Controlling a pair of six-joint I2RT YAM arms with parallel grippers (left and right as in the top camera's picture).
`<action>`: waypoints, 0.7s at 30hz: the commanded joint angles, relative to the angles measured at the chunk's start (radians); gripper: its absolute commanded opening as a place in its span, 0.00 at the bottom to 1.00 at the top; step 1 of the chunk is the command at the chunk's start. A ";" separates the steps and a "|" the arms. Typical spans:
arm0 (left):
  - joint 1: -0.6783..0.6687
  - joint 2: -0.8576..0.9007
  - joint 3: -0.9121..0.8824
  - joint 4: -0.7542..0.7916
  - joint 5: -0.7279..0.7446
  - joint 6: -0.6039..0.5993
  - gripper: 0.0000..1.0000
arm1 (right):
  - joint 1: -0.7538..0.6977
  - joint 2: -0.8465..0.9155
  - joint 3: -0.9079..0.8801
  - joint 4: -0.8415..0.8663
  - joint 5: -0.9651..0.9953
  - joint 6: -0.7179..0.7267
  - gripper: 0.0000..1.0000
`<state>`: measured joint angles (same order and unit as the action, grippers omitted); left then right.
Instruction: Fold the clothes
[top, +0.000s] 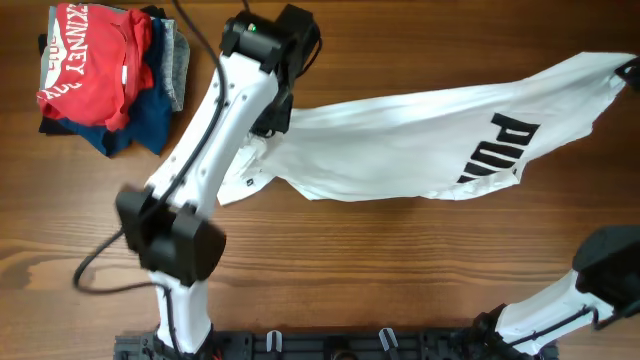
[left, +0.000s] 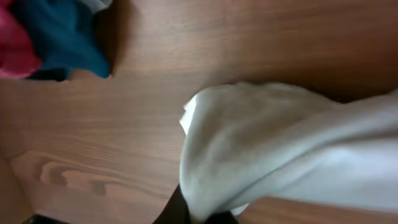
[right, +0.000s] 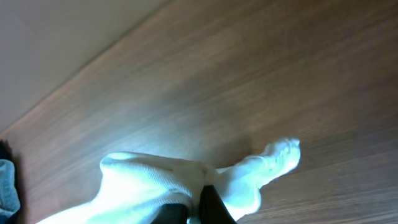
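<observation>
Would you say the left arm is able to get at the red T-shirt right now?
Probably yes for reach: only open table and the grey and navy clothes of the pile lie between it and the red T-shirt. However, the left tool is shut on the white T-shirt and would have to let go first.

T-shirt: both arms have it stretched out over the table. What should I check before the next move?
1. Left gripper shut on T-shirt: ok, cloth bunched between its fingers.
2. Right gripper shut on T-shirt: ok.
3. T-shirt spread flat: not ok, it is a bunched, creased band between the arms.
4. Lettering facing up: ok.
5. T-shirt clear of the pile: ok, apart from it.
6. Which parts of the T-shirt are gripped: cannot tell.
</observation>
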<state>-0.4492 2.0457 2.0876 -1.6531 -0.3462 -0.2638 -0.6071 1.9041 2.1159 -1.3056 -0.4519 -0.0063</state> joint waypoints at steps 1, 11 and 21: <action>0.079 0.136 -0.008 0.074 -0.011 0.057 0.04 | 0.034 0.053 0.004 0.008 0.039 -0.020 0.04; 0.235 0.296 -0.008 0.376 -0.014 0.077 0.37 | 0.162 0.124 0.003 0.077 0.102 -0.017 0.04; 0.267 0.239 -0.006 0.384 0.075 0.089 1.00 | 0.237 0.176 0.003 0.109 0.123 -0.009 0.04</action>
<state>-0.1501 2.3447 2.0785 -1.2369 -0.3428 -0.1921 -0.3794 2.0590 2.1159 -1.2030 -0.3504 -0.0059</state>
